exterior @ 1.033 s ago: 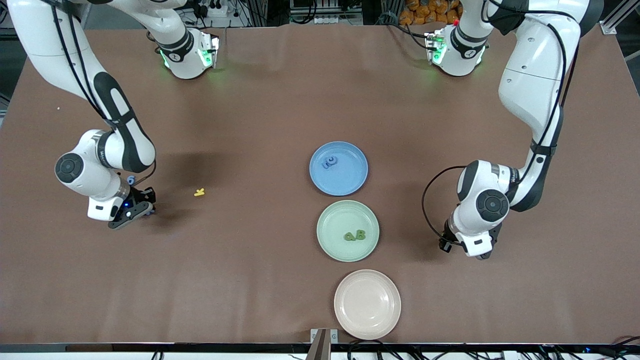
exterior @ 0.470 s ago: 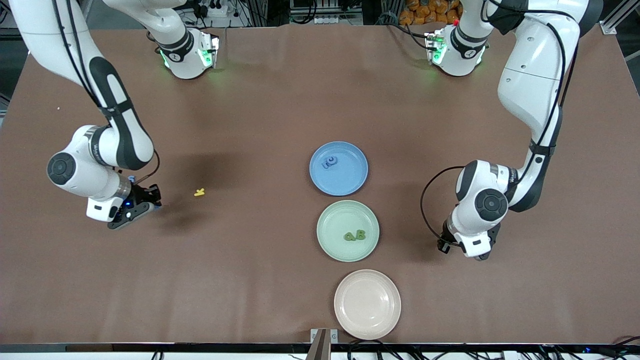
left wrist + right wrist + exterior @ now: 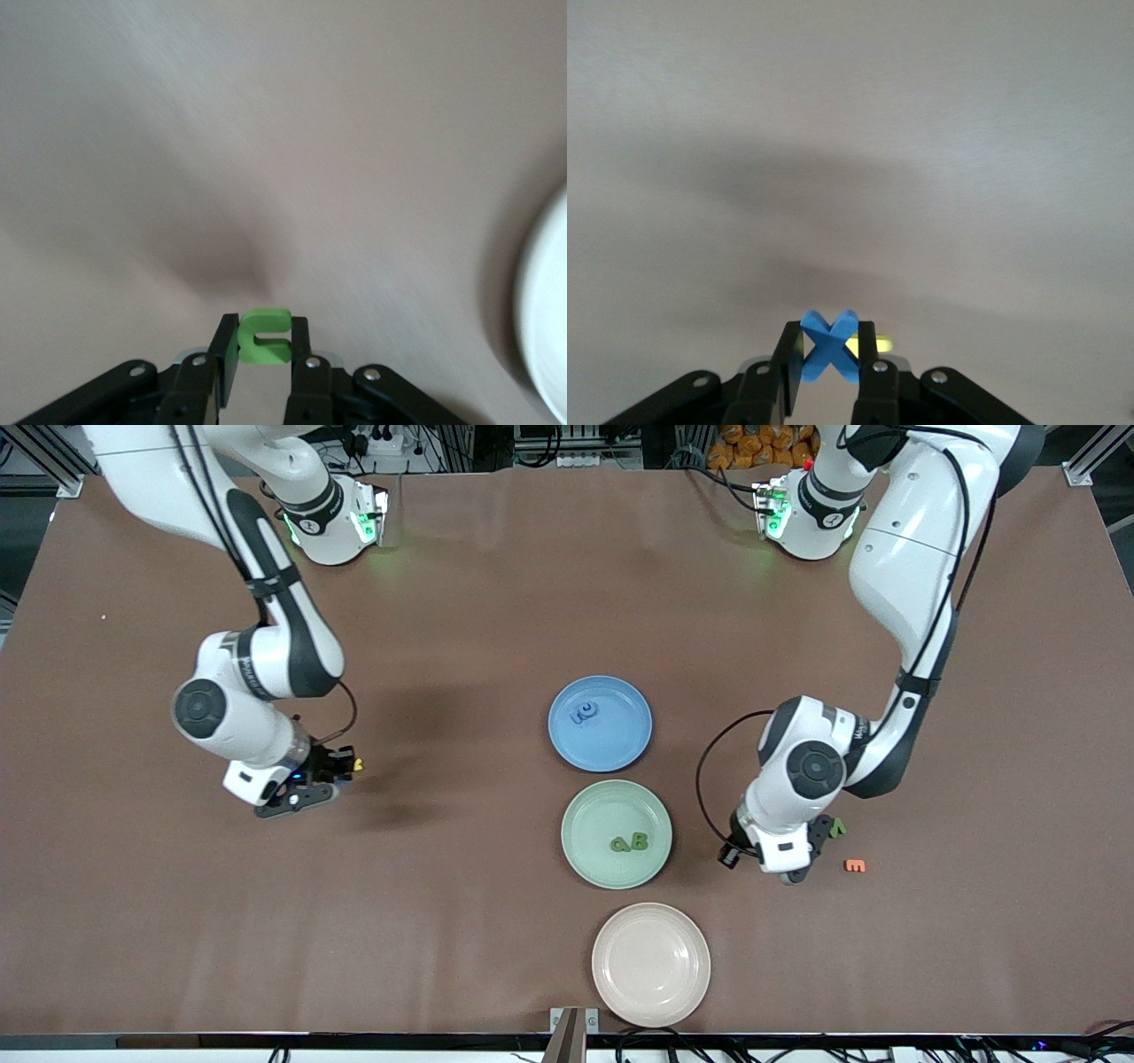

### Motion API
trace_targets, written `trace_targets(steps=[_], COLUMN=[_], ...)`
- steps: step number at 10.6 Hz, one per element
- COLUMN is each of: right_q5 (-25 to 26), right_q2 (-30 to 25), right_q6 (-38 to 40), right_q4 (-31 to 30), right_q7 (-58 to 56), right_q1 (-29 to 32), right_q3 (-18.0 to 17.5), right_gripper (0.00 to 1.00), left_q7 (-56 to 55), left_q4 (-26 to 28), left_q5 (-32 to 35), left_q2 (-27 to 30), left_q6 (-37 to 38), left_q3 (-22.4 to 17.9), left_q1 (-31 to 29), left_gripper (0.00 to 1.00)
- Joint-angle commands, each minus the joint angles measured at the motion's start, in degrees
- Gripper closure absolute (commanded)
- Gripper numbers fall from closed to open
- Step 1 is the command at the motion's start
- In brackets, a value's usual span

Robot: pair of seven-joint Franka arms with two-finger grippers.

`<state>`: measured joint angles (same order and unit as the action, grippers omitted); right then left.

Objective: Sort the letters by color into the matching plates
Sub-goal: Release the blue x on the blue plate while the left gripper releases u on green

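R gripper [image 3: 831,367] is clamped on a blue X piece [image 3: 829,345] up over bare table by the yellow piece [image 3: 358,763], toward the right arm's end; L gripper [image 3: 264,370] is pinching a green C-shaped piece [image 3: 265,336] over the table between the mint green plate [image 3: 585,861] and a green piece [image 3: 836,827] w/ an orange piece [image 3: 855,864] near it. Blue plate [image 3: 620,755] holds two blue letters [image 3: 585,711], the mint one two green letters [image 3: 629,841]. Pieces look light, stiff and chunky, prob. a bit slick, so grip across flat opposite faces near the middle; a pinch only at an edge could let one twist or pop out.
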<state>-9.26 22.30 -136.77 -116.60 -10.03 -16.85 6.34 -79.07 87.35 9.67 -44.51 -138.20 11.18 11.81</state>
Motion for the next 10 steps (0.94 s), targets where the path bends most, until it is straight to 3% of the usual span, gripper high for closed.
trace_targets(steps=[1,3,5,7,10], right_q5=[-3.46,-8.65,-8.76,-8.76,-8.85], right_q2=[-1.73,-2.16,-1.56,-0.07,1.61], right_q6=[0.18,-0.60,-1.39,-6.21,-11.58], right_q4=[-1.26,-1.00,0.41,0.32,1.11], right_q7=[16.05,22.73,32.49,41.01,50.78], right_q1=[-6.35,-7.40,-10.91,-14.77,-22.24], right_q3=[-1.93,-7.28,-9.06,-10.55,-10.47], right_gripper=[1.00,1.00,1.00,1.00,1.00], left_q7=[-1.44,-1.53,-1.53,-0.74,-0.65], left_q4=[-2.52,-2.88,-2.88,-2.71,-2.53], left_q5=[-1.06,-2.46,-2.38,-1.25,0.07], left_q2=[0.57,0.66,-0.13,-0.13,0.30], left_q6=[-0.14,-2.15,-5.48,-5.85,-5.85], left_q3=[0.51,3.05,3.59,3.33,2.89], left_q1=[4.78,5.06,7.51,8.49,8.32], left_gripper=[1.00,1.00,1.00,0.01,0.00])
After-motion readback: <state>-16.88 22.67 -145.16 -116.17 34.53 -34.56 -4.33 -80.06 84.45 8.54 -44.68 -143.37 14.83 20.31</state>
